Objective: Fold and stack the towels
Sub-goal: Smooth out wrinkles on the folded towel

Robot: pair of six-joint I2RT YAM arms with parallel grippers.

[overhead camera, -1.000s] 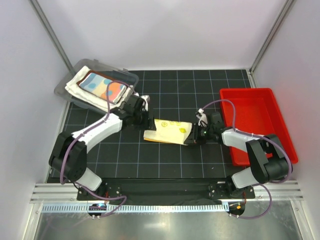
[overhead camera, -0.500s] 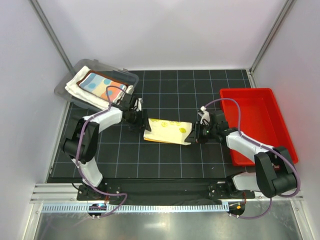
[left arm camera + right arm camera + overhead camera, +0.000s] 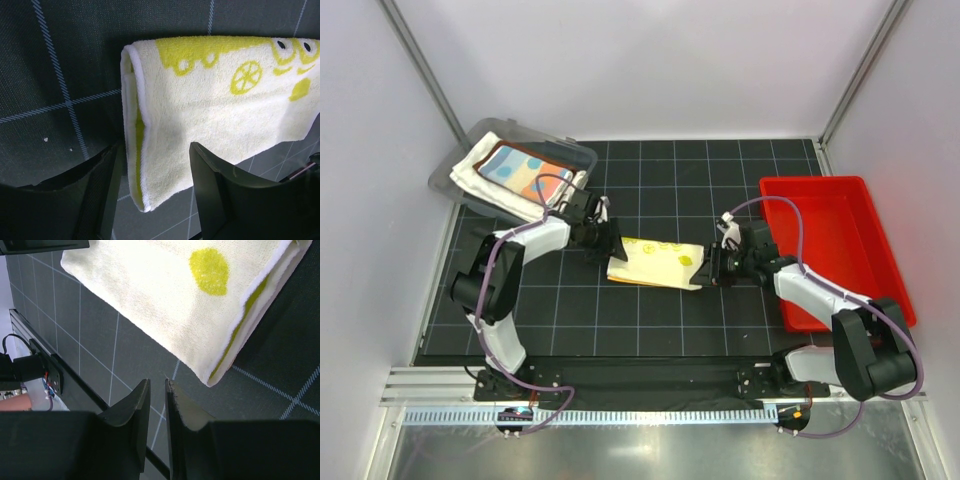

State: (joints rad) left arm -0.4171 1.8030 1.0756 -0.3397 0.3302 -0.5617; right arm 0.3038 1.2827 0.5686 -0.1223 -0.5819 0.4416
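Item under inspection: yellow towel [image 3: 655, 263], lying on the black gridded mat [image 3: 570, 310] at mid-table, between the two arms.

Condition: folded into a flat oblong, long side running left to right and slightly skewed to the grid lines. The cloth is pale cream-yellow terry with brighter yellow print. The left wrist view [image 3: 215, 115] shows a lemon-slice wheel and irregular blotches, and the right wrist view [image 3: 175, 295] shows one round yellow spot. A narrow white hem runs along the edges. Both ends show stacked layers with a strip of stronger yellow between them. The upper face is smooth, with no loose corners.

Left gripper [image 3: 605, 243]: at the towel's left end. Its jaws are spread [image 3: 156, 147], with the folded end lying between and below them. Contact with the cloth cannot be confirmed.

Right gripper [image 3: 713, 268]: just beside the towel's right end. Its jaws are drawn almost together [image 3: 157, 385] with a thin gap, and nothing is pinched between them. Only mat shows below.

Other items: at the far left a clear bin [image 3: 470, 135] holds a stack with a cream-white towel [image 3: 470, 172] beneath, a rust-brown towel [image 3: 506, 150] showing at the edge, and a light-blue dotted towel [image 3: 525, 178] on top. A red tray [image 3: 810, 183] stands at the right.
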